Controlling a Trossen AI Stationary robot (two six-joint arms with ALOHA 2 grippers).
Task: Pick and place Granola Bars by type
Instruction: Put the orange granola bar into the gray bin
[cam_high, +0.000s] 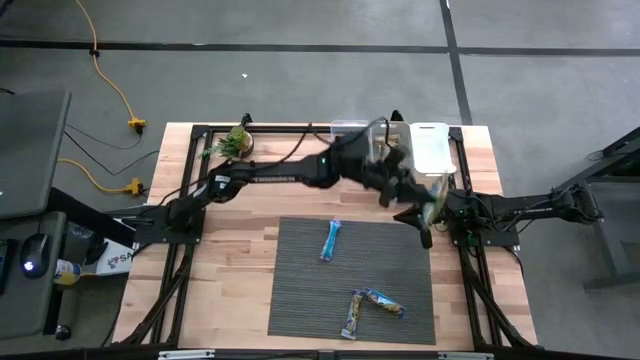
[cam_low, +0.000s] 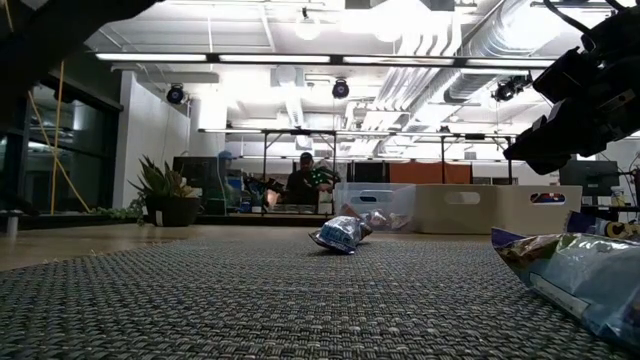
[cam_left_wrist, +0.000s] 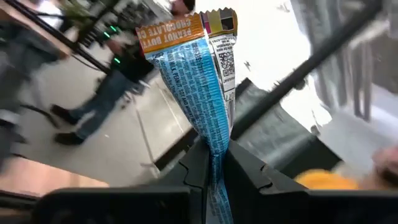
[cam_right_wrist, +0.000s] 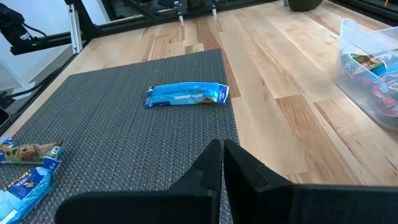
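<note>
The left gripper (cam_left_wrist: 214, 171) pinches the lower end of a blue granola bar (cam_left_wrist: 202, 93), which stands up out of the closed fingers. From above, this gripper (cam_high: 400, 185) hangs over the far right of the table, near the two clear bins (cam_high: 432, 146) at the back edge. The bar's orange end band reads "PEANUT BUTT… CHOCOLATE C…", with a QR code and small print on the blue wrapper below.

The right gripper (cam_right_wrist: 222, 163) has its fingers pressed together, holding nothing, low over the right edge of the grey mat (cam_right_wrist: 124, 124).

On the mat, a single blue bar (cam_high: 331, 240) lies near the back edge, and two more bars (cam_high: 370, 308) touch each other near the front edge. The right wrist view shows bars already inside a bin (cam_right_wrist: 373, 74). The low view shows a potted plant (cam_low: 165, 195) and a person (cam_low: 303, 180) in the room behind.
</note>
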